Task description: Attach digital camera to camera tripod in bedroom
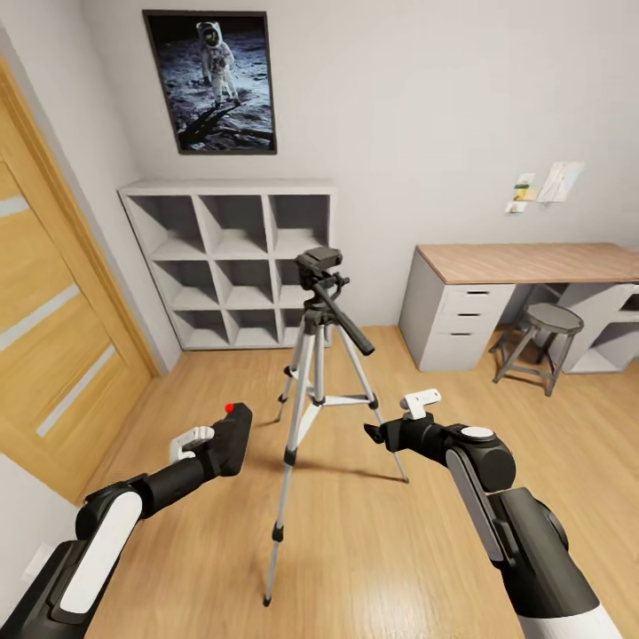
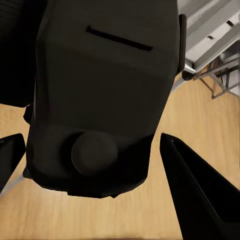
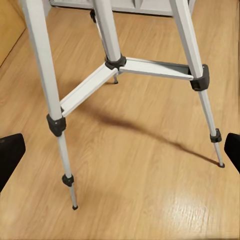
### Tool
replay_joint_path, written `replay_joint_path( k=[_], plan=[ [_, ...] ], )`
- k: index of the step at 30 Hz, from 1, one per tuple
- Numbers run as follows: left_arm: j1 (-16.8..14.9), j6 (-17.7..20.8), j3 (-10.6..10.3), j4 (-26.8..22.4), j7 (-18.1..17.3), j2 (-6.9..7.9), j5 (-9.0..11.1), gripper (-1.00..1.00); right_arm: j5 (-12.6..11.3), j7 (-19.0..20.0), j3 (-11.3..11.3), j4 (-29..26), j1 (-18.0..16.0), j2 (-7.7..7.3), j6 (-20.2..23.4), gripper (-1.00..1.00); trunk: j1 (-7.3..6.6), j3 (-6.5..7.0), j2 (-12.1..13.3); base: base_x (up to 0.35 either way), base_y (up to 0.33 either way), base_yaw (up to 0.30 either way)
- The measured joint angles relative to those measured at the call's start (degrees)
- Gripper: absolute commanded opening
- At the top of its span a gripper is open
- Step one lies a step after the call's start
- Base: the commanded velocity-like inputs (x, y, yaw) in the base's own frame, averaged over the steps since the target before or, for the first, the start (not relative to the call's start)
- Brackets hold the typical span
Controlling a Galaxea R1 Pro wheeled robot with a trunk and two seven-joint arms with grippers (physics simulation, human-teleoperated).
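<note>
I am holding the digital camera (image 1: 232,429) in my left gripper (image 1: 222,444), to the left of the camera tripod (image 1: 315,390) and lower than its black head. In the left wrist view, the digital camera (image 2: 100,100) is sitting between my two fingers (image 2: 200,195), its lens bump facing the lens; whether the pads are pressing its sides, I cannot tell exactly, but the body is resting within the jaws. The red button is pointing upward in the head view.

My right gripper (image 1: 380,433) is hovering to the right of the camera tripod, just beside its right leg, with the jaws spread wide and holding nothing. In the right wrist view, the camera tripod (image 3: 117,65) is standing on the wood floor (image 3: 150,200) with its legs splayed and braces joined at a black centre hub.

Behind the camera tripod, the white cube shelves (image 1: 231,262) are standing against the wall.
</note>
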Motion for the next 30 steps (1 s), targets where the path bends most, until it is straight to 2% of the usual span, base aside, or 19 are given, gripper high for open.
replay_joint_path(
  k=[9,30],
  plan=[
    [-0.02,0.01,0.0,0.0,-0.04,0.0,0.05,-1.0,0.02,-0.01,0.02,0.0,0.0,0.0,-0.02,1.0,0.0,0.0,0.0,0.015,0.311,-0.279],
    [0.0,0.01,-0.01,-0.01,-1.57,0.09,0.13,-1.0,0.0,-0.08,0.53,0.0,0.09,0.0,0.07,1.0,-0.01,0.0,0.0,0.098,0.312,-0.279]
  ],
)
